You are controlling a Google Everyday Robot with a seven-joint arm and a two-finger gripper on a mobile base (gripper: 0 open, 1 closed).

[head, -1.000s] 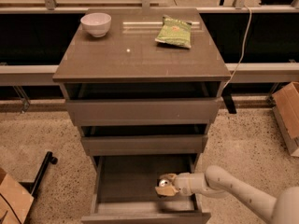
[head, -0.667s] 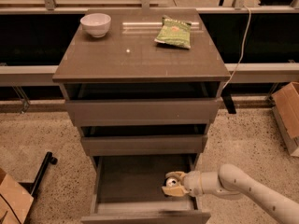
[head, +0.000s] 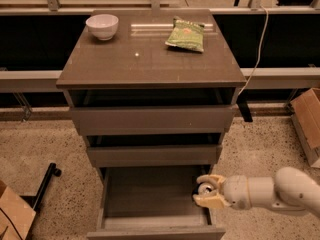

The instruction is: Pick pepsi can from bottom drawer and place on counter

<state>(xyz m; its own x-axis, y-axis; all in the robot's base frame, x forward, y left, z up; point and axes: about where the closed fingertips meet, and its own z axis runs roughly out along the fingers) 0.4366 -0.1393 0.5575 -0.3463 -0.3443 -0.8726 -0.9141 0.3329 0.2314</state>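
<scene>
The bottom drawer (head: 145,201) is pulled open below two shallower drawers. My gripper (head: 207,190) reaches in from the right over the drawer's right front corner. Its cream fingers (head: 212,201) are closed around the pepsi can (head: 202,189), a small dark can with a shiny silver top. The can is held above the drawer's right wall. The glossy grey-brown counter (head: 145,59) tops the cabinet above.
A white bowl (head: 102,25) stands at the counter's back left and a green snack bag (head: 186,34) at its back right. The upper drawers (head: 150,119) stand slightly open. Cardboard boxes sit on the floor at the right (head: 307,121) and lower left (head: 12,216). A black stand leg (head: 42,186) lies at the left.
My gripper has moved right and well up with the can, from inside the drawer to above its right wall.
</scene>
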